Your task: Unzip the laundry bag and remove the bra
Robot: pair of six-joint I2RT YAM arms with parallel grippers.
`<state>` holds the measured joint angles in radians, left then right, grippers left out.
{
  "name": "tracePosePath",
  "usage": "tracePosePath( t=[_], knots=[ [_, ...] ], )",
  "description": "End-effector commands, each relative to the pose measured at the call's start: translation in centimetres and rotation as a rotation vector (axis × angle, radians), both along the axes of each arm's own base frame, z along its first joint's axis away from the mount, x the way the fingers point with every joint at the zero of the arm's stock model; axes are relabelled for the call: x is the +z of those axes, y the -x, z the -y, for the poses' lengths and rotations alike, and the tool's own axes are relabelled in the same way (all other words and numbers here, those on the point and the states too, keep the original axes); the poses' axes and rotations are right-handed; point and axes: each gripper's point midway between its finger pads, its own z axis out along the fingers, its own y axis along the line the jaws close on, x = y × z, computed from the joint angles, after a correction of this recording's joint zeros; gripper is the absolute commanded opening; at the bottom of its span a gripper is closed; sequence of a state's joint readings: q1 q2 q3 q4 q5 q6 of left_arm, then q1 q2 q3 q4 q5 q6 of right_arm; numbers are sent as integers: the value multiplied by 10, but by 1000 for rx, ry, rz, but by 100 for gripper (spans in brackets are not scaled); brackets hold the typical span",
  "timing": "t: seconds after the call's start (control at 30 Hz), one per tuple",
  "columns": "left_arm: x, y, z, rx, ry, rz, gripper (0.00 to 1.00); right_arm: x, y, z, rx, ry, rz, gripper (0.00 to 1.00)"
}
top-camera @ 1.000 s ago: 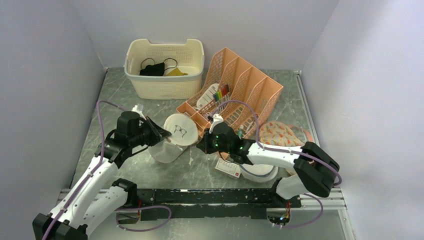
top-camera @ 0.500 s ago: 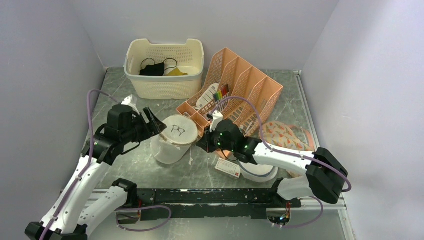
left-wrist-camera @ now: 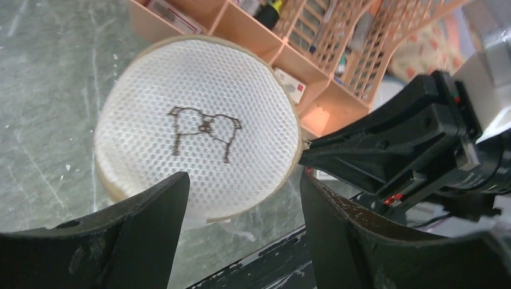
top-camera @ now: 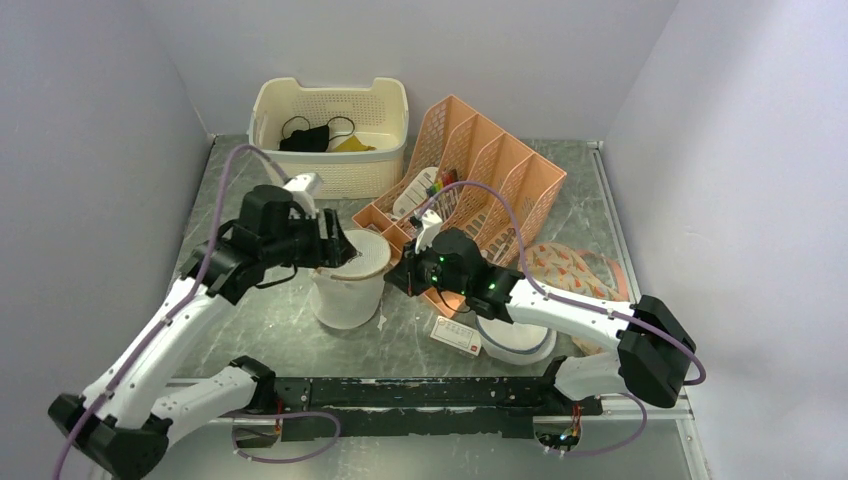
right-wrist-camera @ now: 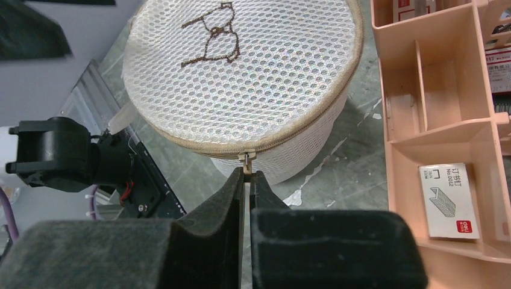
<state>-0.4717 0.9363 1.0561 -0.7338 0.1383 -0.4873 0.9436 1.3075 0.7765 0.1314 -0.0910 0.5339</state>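
Swung above the round mesh laundry bag (top-camera: 348, 292) on the marbled grey desk (top-camera: 290, 345), left gripper (left-wrist-camera: 242, 186) gapes wide; right gripper (right-wrist-camera: 247, 177) pinches the zipper pull (right-wrist-camera: 246, 159).

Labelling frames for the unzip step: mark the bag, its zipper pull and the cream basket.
bag (right-wrist-camera: 253, 66), right wrist view, on the mesh lid.
zipper pull (right-wrist-camera: 246, 158), right wrist view, on the metal tab.
basket (top-camera: 355, 170), top view, on its front wall.

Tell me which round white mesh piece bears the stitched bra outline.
The upright laundry bag with tan zipper trim; the other disc lies flat beneath the right arm.
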Motion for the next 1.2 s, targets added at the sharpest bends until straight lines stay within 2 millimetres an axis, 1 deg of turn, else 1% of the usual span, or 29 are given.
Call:
tracePosePath(
  t=[0.0,0.13,0.2,0.27,0.3,0.37,0.43,0.47,0.53,0.67,0.73,0.83,0.93,1.03,1.1,1.17],
  knots=[
    [1,-2,23,-102,-126,52,79,24,-3,-6,13,-50,38,0],
    [-13,-2,35,-156,-300,79,78,22,-3,-4,7,-45,34,0],
    [-24,2,48,-226,-361,84,78,21,-3,-4,5,-45,31,0],
    [-39,7,56,-276,-437,72,78,21,-2,-4,7,-46,29,0],
    [-46,9,58,-280,-480,69,76,21,-2,-4,8,-47,28,0],
    [-59,9,55,-243,-569,56,67,22,-2,-4,6,-52,28,0],
    [-65,6,50,-189,-625,53,60,23,-1,-4,6,-55,27,0],
    [-65,4,48,-155,-632,58,54,23,-1,-4,6,-55,26,0],
    [-60,4,48,-116,-601,72,45,21,-1,-3,4,-50,25,0],
    [-51,5,45,-101,-555,110,28,14,-3,1,-19,-31,13,0],
    [-47,6,38,-82,-554,121,18,9,-5,5,-28,-41,-9,0],
    [-42,9,26,-51,-554,135,8,3,-10,11,-16,-85,-73,0],
    [-41,14,24,-72,-531,146,7,-4,-22,25,-18,-151,-156,0],
    [-44,22,29,-127,-501,136,7,-13,-35,37,-19,-182,-223,0],
    [-48,27,33,-159,-481,124,7,-18,-40,42,-7,-171,-252,0],
    [-51,32,35,-181,-464,115,7,-17,-42,42,18,-156,-245,0]
  ],
)
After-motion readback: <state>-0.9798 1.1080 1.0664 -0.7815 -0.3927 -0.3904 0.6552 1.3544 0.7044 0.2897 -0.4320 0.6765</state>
